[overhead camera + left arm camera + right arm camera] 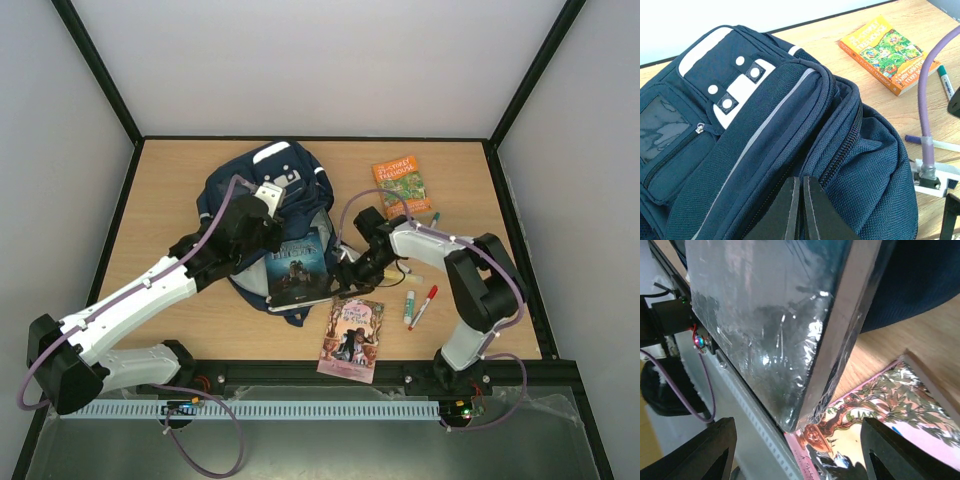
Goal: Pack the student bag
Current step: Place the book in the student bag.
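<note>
The student bag (pixel 310 200) lies left of the middle of the bench (pixel 170 180), its top toward the far edge and its mouth facing the near edge. A dark book (pixel 298 265) sits half inside that mouth. The left gripper (pixel 801 200) is closed at the zip edge, though we cannot tell if it pinches fabric. The right gripper (pixel 797 450) stands with its jaws apart, one on each side of the dark book's near corner, and nothing is held.

We judge this book needs a flat push deeper, with the mouth kept wide. A pink book (pixel 352 338) waits at the near edge, right under that corner, so a low push could snag it. An orange book (pixel 401 182) lies by the far edge. A red marker (pixel 424 305) lies toward the right edge.
</note>
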